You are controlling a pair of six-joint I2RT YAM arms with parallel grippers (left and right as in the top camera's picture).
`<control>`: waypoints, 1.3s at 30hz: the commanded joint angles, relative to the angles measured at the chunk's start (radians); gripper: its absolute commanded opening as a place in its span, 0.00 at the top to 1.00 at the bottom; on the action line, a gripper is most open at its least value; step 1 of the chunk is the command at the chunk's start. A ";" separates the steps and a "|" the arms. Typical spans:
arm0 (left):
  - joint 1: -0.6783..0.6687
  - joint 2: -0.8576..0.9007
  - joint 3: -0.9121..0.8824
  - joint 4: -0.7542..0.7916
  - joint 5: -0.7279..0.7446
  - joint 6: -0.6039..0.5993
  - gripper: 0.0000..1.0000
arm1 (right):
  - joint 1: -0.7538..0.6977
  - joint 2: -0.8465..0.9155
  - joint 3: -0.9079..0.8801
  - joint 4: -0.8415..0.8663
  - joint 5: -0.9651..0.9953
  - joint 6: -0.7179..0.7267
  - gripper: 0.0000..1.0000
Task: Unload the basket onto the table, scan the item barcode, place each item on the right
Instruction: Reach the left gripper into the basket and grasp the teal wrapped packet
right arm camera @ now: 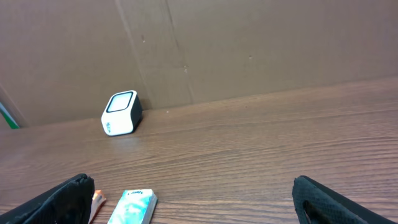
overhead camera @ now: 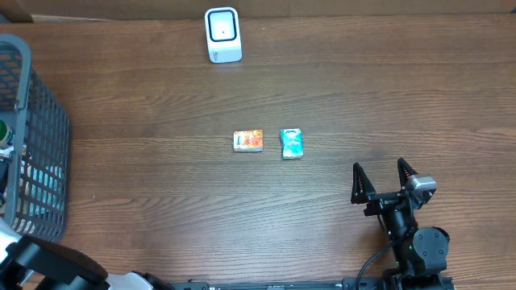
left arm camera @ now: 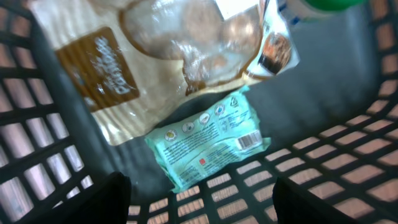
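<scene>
Right gripper (overhead camera: 379,165) agape over wooden table (overhead camera: 161,185); cardboard wall (right arm camera: 249,50) behind.

The table (overhead camera: 161,105) is dark wood grain, smooth with a low sheen. The basket (overhead camera: 48,121) is matt grey plastic lattice. The scanner (overhead camera: 222,34) is glossy white plastic with a dark shiny window. The orange packet (overhead camera: 248,141) and teal packet (overhead camera: 291,143) look like glossy printed film. The mint pack (left arm camera: 208,140) is crinkled film; the clear bag (left arm camera: 155,56) is shiny wrinkled plastic with a matt brown label. The wall (right arm camera: 249,43) looks like matt cardboard. The right gripper (overhead camera: 379,166) is matt black plastic
</scene>
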 commanded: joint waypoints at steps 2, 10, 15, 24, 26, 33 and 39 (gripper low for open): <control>-0.002 0.035 -0.066 0.042 0.019 0.084 0.19 | 0.006 -0.009 -0.010 0.007 0.006 -0.003 0.00; -0.002 0.134 -0.083 0.054 0.032 0.123 0.19 | 0.006 -0.009 -0.010 0.007 0.006 -0.003 0.00; -0.002 0.195 -0.084 0.047 0.053 0.137 0.20 | 0.006 -0.009 -0.010 0.007 0.006 -0.003 0.00; -0.002 0.240 -0.083 0.067 0.054 0.157 0.20 | 0.006 -0.009 -0.011 0.007 0.006 -0.003 0.00; -0.002 0.240 -0.082 0.085 0.054 0.192 0.20 | 0.006 -0.009 -0.011 0.007 0.006 -0.003 0.00; -0.005 0.240 -0.082 0.159 0.064 0.241 0.20 | 0.006 -0.009 -0.011 0.007 0.006 -0.003 0.00; -0.007 0.242 -0.098 0.180 0.060 0.241 0.20 | 0.006 -0.009 -0.011 0.007 0.006 -0.003 0.00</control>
